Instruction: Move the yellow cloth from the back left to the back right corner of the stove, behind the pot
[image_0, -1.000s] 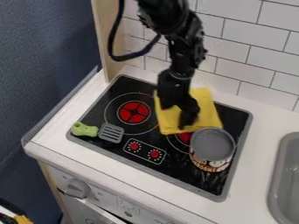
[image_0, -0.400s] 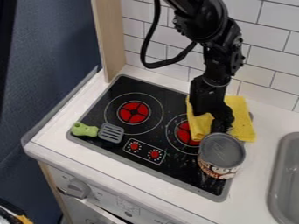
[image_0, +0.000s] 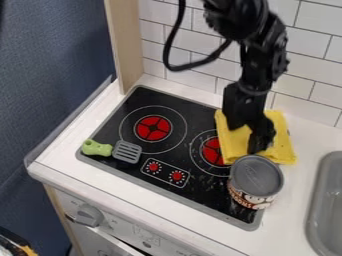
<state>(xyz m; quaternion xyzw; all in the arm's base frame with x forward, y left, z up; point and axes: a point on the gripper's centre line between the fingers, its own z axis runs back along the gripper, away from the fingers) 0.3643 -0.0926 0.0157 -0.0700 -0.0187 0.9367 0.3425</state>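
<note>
The black gripper (image_0: 259, 144) is seen pointing down over the yellow cloth (image_0: 232, 145); how far it is open, and whether any cloth is gripped, cannot be told. The cloth is spread across the right rear edge of the black cooktop (image_0: 175, 102), partly over the white counter (image_0: 308, 131). Just in front of the gripper, a can (image_0: 256, 176) with a grey top is placed upright at the cooktop's right edge. Its side is wrapped in a label (image_0: 248, 198) printed with dark lettering on a light ground. Small white marks are printed around two red dials (image_0: 177, 176) on the cooktop. At its left front, a grey slotted spatula (image_0: 126, 151) with a green handle is laid flat. Faint markings are carried by the front panel (image_0: 143, 232) below, beside a grey knob (image_0: 89, 215).
</note>
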